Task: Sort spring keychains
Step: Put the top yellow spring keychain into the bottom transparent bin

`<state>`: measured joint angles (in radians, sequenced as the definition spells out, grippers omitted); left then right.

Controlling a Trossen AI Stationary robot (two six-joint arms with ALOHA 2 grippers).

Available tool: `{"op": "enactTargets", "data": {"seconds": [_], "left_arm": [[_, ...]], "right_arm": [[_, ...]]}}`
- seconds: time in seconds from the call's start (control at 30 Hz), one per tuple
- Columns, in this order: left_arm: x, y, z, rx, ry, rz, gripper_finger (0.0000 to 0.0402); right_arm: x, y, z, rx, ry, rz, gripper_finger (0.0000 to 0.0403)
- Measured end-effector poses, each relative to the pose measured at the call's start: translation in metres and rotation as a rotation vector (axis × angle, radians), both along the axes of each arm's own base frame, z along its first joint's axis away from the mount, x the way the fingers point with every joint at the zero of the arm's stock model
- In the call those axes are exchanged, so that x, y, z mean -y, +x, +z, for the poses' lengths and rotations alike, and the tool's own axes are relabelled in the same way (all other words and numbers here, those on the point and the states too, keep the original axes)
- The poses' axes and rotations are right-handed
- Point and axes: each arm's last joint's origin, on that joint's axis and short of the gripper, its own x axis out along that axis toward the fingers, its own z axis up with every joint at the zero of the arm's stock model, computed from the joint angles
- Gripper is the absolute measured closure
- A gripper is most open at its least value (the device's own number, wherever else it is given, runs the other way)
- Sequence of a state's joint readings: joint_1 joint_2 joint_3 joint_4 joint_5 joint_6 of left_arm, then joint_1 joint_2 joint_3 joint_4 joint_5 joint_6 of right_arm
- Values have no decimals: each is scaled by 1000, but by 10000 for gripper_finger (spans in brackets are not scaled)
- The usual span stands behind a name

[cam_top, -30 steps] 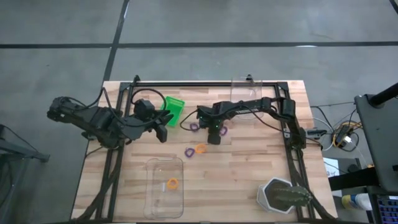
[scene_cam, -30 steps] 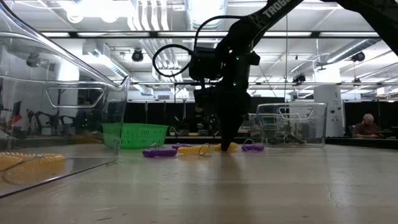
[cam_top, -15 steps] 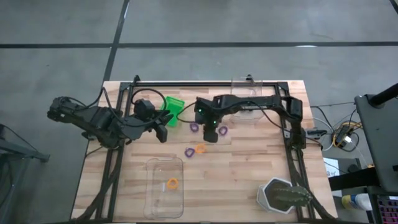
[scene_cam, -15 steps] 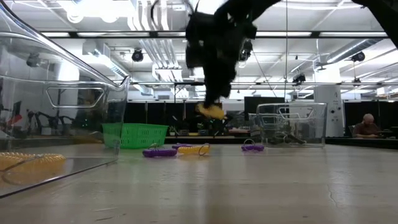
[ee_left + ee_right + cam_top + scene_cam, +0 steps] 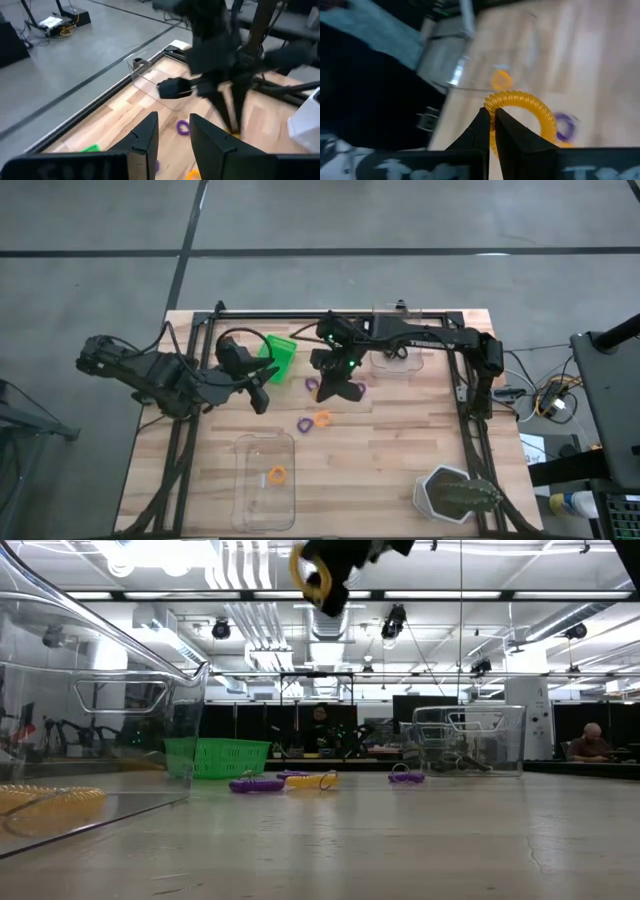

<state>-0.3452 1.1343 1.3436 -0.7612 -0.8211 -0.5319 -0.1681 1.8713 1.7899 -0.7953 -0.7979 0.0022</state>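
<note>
Orange coil lifted high over the table

Up near the ceiling lights, as seen from table height, the right gripper has its fingers pinched on an orange spring keychain, which loops out past the fingertips well clear of the wood. From overhead that gripper sits over the middle of the table, its arm reaching in from the right side.

Below it, three purple keychains and one orange one lie loose on the boards: a purple ring and another purple ring on either side of the gripper, then a purple coil just beside an orange coil a little nearer the front. One more orange ring lies inside the clear tray at the front. A second clear tray stands at the back, well to the right of the green bin.

The left gripper waits over the table's left part, fingers slightly apart and empty.

The table is pale butcher-block wood on a grey concrete floor. Beyond it the room is a big workshop with strip lights, and a person sits far off at the right.
</note>
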Motion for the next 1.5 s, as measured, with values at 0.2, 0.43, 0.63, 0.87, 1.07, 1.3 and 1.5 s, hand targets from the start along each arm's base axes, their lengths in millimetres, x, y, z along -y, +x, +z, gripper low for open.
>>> {"op": "enactTargets", "data": {"seconds": [0.2,0.43,0.63,0.87,1.07,1.3,1.5], "left_arm": [[1,3,-6,-63,91,-40,298],[3,6,-7,-100,160,-85,298],[6,12,5,4,177,-127,298],[9,15,10,28,219,-193,298],[11,15,10,30,213,-222,298],[11,16,12,40,229,-216,298],[11,18,12,44,246,-198,298]], "right_arm": [[-10,2,40,144,39,61,394],[-12,-1,77,262,17,66,394],[-11,1,90,342,-11,39,394],[-9,3,92,361,-37,-7,394],[-5,3,93,377,-43,-21,394],[-5,6,100,446,-30,-18,394],[-6,6,100,428,3,-13,394]]}}
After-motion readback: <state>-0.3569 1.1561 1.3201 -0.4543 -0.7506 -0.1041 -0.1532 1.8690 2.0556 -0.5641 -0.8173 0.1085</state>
